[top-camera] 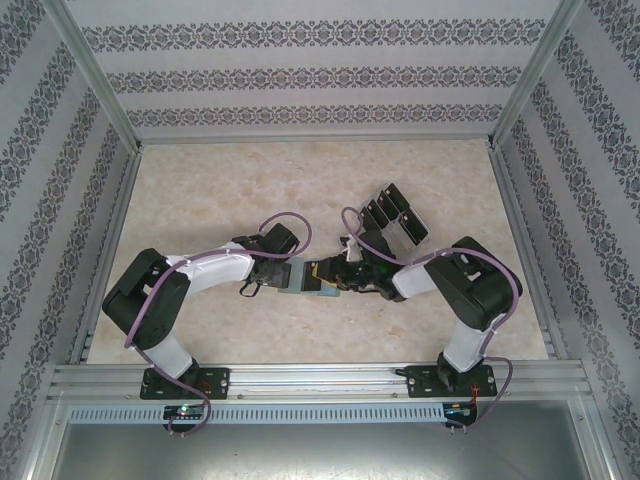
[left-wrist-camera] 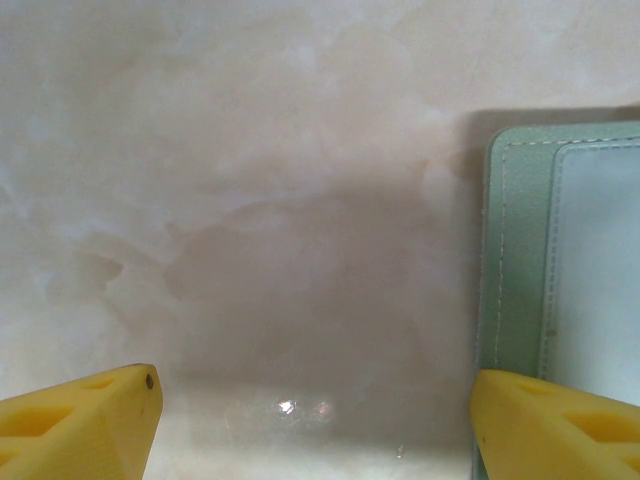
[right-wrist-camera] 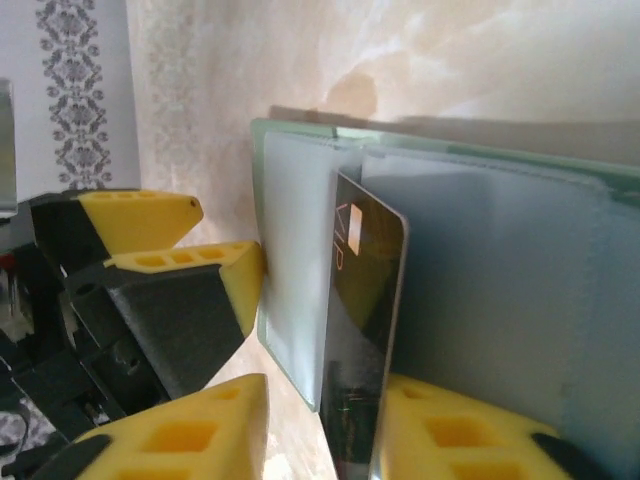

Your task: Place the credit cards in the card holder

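The card holder [top-camera: 298, 278] lies open on the table between the two arms, its sage-green edge [left-wrist-camera: 518, 250] and pale inside [right-wrist-camera: 500, 270] showing. A black credit card [right-wrist-camera: 365, 300] with a pale chip stands on edge over the open inside, its far end at a pocket seam. My right gripper [right-wrist-camera: 325, 430] is open around it: the card leans on the right finger, with a gap to the left finger. My left gripper [left-wrist-camera: 315, 420] is open at the holder's other side, its right fingertip [left-wrist-camera: 550, 425] resting on the green edge. In the right wrist view the left gripper's fingers [right-wrist-camera: 235, 280] touch the holder's rim.
A clear slotted rack [top-camera: 395, 212] holding several black cards stands just behind the right gripper [top-camera: 338, 275]. Aluminium frame rails and patterned walls enclose the marble-look table [top-camera: 220, 190]. The arms' bases sit at the near edge.
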Tool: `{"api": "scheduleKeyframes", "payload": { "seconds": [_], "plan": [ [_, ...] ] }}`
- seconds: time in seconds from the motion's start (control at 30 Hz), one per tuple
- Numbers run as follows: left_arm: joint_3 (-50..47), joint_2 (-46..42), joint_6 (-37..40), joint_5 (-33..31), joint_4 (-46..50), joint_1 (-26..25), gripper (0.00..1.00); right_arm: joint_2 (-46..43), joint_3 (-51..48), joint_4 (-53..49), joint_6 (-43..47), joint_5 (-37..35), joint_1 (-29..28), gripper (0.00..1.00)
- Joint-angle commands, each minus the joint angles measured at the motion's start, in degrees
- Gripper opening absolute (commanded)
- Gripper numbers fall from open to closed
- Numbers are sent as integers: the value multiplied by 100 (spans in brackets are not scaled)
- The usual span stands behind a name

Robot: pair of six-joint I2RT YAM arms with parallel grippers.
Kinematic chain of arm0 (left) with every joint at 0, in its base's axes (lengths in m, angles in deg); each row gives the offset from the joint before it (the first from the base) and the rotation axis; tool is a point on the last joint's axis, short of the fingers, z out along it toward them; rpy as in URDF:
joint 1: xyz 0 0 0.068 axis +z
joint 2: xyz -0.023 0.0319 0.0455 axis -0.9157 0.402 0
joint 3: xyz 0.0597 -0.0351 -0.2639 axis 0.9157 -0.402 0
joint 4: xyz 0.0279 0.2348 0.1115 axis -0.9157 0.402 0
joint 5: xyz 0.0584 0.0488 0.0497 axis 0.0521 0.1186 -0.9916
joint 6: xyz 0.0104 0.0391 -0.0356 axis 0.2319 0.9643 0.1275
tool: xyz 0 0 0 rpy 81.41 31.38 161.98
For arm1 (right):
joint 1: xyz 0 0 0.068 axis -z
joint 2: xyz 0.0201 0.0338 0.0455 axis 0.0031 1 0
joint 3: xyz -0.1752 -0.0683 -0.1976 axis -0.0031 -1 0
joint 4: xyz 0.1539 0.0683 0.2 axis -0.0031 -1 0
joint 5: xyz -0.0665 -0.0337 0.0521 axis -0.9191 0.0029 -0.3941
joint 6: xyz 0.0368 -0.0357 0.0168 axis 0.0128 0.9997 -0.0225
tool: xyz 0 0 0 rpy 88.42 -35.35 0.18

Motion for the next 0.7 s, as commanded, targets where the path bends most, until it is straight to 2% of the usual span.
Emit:
{"api": "scheduleKeyframes", "payload": {
  "seconds": [0.0,0.23,0.47,0.57,0.6,0.67],
  "plan": [
    [-56,91,-21,81,103,-38,82,-162,-35,-753,238,-323,-8,44],
    [73,86,5,77,187,-36,82,-764,148,-1807,601,-661,-5,60],
    [247,27,54,55,331,-35,82,-868,313,-2141,767,-716,11,61],
    [319,-173,49,120,406,-34,81,-994,325,-2355,800,-901,33,59],
    [366,-252,49,136,453,-42,81,-1035,314,-2406,813,-955,34,55],
    [483,-368,49,188,542,-53,81,-1115,279,-2407,814,-1012,60,40]
  ]
}}
